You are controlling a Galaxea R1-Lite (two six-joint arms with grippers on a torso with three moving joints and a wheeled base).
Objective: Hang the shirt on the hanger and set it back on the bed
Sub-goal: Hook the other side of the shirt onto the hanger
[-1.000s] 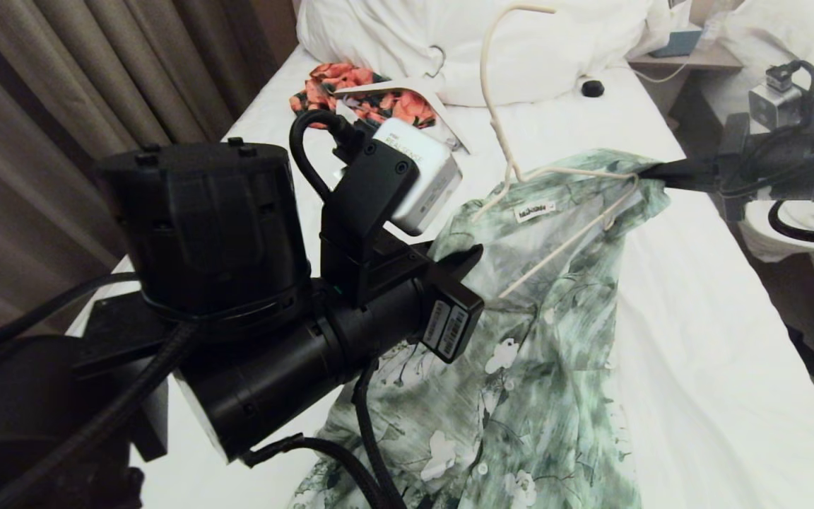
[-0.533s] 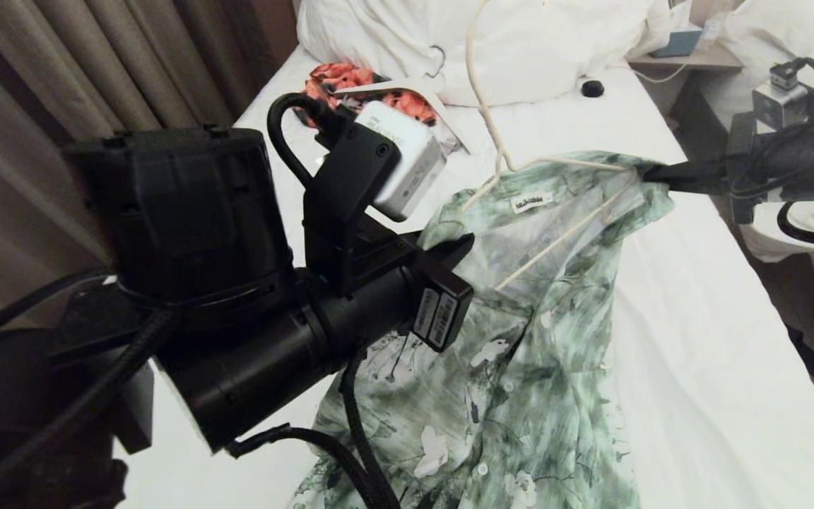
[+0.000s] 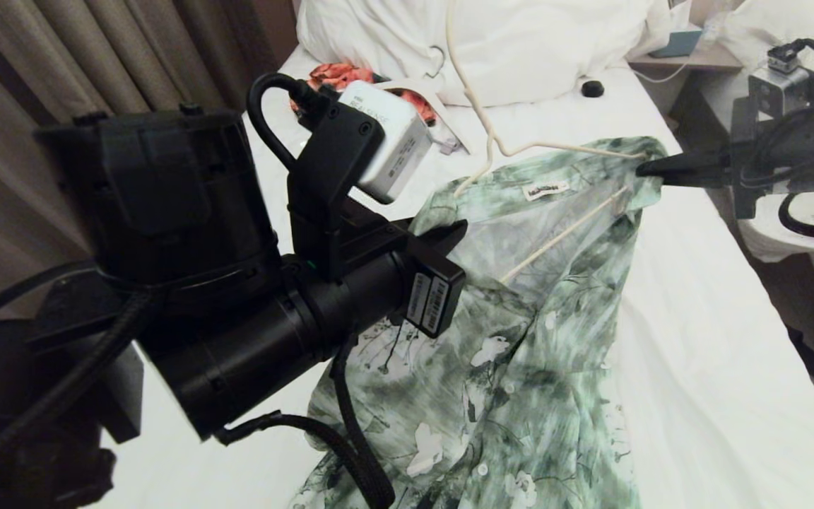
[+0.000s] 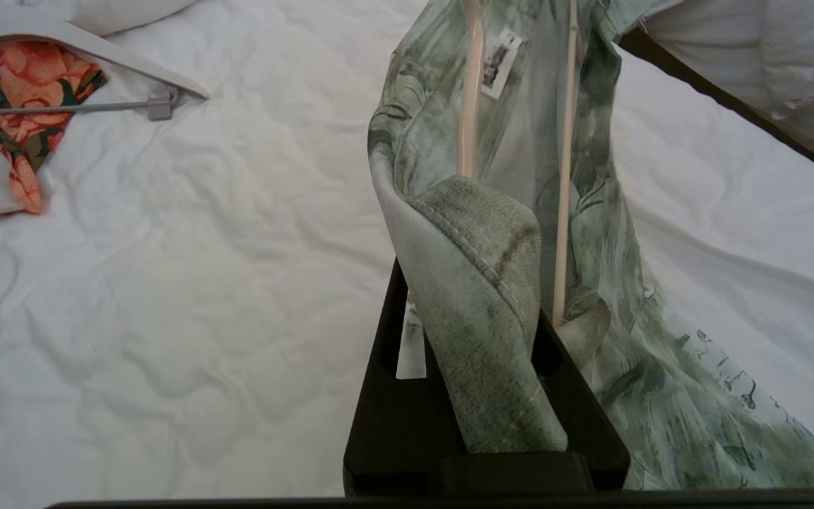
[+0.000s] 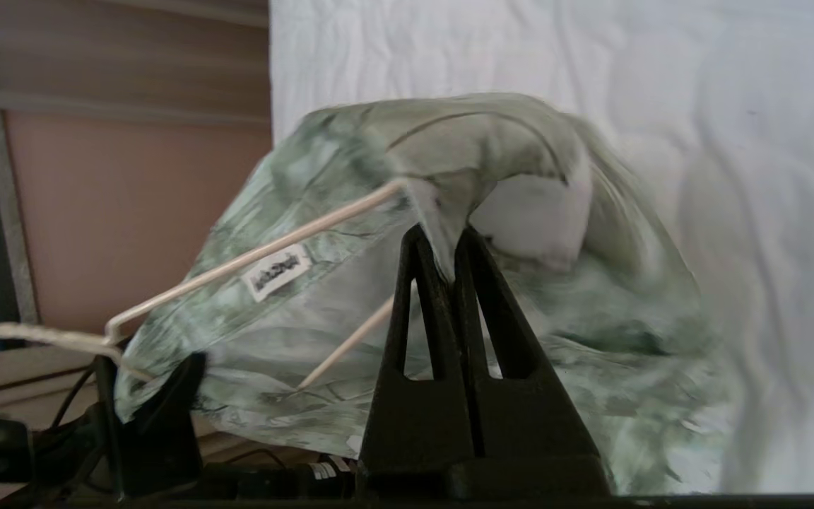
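My left gripper is pinched tight on a fold of the shirt at its left shoulder edge; in the left wrist view the green fabric is bunched between my closed fingers, with the thin cream rod of the hanger running just beside them. My right gripper comes in from three o'clock in the head view, its fingers pressed together on the shirt's other shoulder near the collar; the right wrist view shows the two black fingers meeting on a peak of cloth.

Between the two grips the top of the shirt is stretched and lifted off the bed, while its lower part trails down toward six o'clock and lies on the white sheet. The white collar label faces up between my grippers. The hanger sits inside the neck opening: one arm runs across toward my right gripper, the bottom bar slants over the translucent fabric, and its neck and hook rise toward twelve o'clock in front of the pillow.

At eleven o'clock on the bed lies an orange floral garment with a thick white hanger on it. A small black round object rests on the sheet near the pillow at one o'clock. Curtains hang at ten o'clock.
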